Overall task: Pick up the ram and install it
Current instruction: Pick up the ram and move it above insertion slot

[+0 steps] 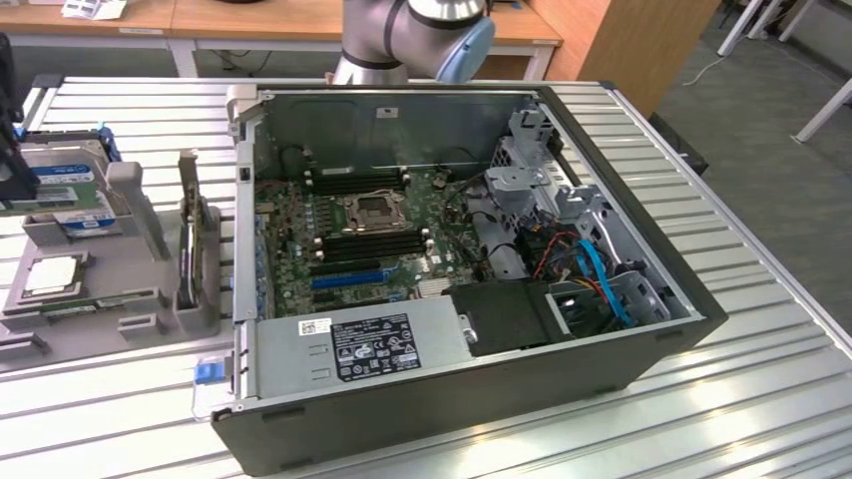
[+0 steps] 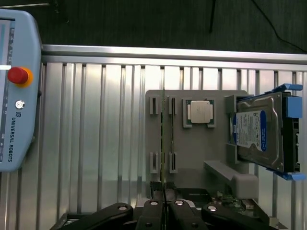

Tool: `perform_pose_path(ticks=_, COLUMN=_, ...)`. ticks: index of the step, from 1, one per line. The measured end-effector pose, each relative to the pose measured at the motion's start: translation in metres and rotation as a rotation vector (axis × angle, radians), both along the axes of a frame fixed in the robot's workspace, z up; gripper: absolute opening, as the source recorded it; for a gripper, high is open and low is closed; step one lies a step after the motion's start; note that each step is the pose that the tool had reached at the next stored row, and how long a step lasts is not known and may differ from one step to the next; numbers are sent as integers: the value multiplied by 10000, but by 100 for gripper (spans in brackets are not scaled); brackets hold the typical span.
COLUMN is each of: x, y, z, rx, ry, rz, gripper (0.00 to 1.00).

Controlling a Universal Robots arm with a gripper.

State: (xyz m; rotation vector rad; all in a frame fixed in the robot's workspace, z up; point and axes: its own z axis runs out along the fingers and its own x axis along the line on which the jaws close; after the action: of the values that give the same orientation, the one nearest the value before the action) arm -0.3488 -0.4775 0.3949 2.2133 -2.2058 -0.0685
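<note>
The ram [image 2: 164, 139] is a thin green stick held on edge in my gripper above a grey fixture tray [image 2: 196, 158]. In the exterior view the ram [image 1: 87, 302] is above the tray [image 1: 80, 339], at that view's left, outside the computer case. My gripper [image 2: 164, 194] hangs above the tray, its black fingers [image 2: 152, 211] pressed together on the stick. It is shut with the ram between the fingers. The motherboard's black memory slots [image 1: 377, 242] sit beside the processor socket [image 1: 373, 210] inside the open case.
A silver processor chip [image 2: 201, 112] and a blue-bracketed hard drive [image 2: 261, 129] share the tray. An expansion card [image 1: 194, 239] stands upright between tray and case [image 1: 440, 399]. A teach pendant [image 2: 14, 91] lies on the ribbed metal table [image 2: 96, 143]. The arm's base [image 1: 399, 35] is behind the case.
</note>
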Motion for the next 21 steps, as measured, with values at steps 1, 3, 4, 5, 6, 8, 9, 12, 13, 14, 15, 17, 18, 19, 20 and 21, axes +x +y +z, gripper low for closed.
perform_pose_path(ticks=1, x=20, y=0, z=1, rx=-1, ry=1, rz=1, gripper=11)
perform_pose_path(ticks=3, x=63, y=0, z=0, rx=0, ry=1, rz=0, gripper=11)
perform_pose_path(ticks=4, x=85, y=0, z=0, rx=0, ry=0, rz=0, gripper=11)
perform_pose_path(ticks=5, x=109, y=0, z=0, rx=0, ry=0, rz=1, gripper=11)
perform_pose_path(ticks=6, x=131, y=0, z=0, rx=0, ry=0, rz=1, gripper=11)
perform_pose_path(ticks=8, x=175, y=0, z=0, rx=0, ry=0, rz=1, gripper=11)
perform_pose_path(ticks=9, x=196, y=0, z=0, rx=-1, ry=1, rz=1, gripper=11)
perform_pose_path(ticks=12, x=262, y=0, z=0, rx=0, ry=0, rz=0, gripper=11)
perform_pose_path(ticks=13, x=284, y=0, z=0, rx=0, ry=0, rz=1, gripper=11)
perform_pose_path(ticks=14, x=306, y=0, z=0, rx=0, ry=-1, rz=0, gripper=11)
perform_pose_path(ticks=15, x=327, y=0, z=0, rx=0, ry=0, rz=0, gripper=11)
perform_pose_path(ticks=17, x=374, y=0, z=0, rx=0, ry=0, rz=1, gripper=11)
perform_pose_path(ticks=18, x=395, y=0, z=1, rx=-1, ry=1, rz=1, gripper=11)
perform_pose_path(ticks=19, x=417, y=0, z=0, rx=0, ry=0, rz=1, gripper=11)
perform_pose_path(ticks=20, x=439, y=0, z=0, rx=0, ry=0, rz=1, gripper=11)
perform_pose_path(ticks=21, x=461, y=0, z=0, rx=-1, ry=0, rz=0, gripper=11)
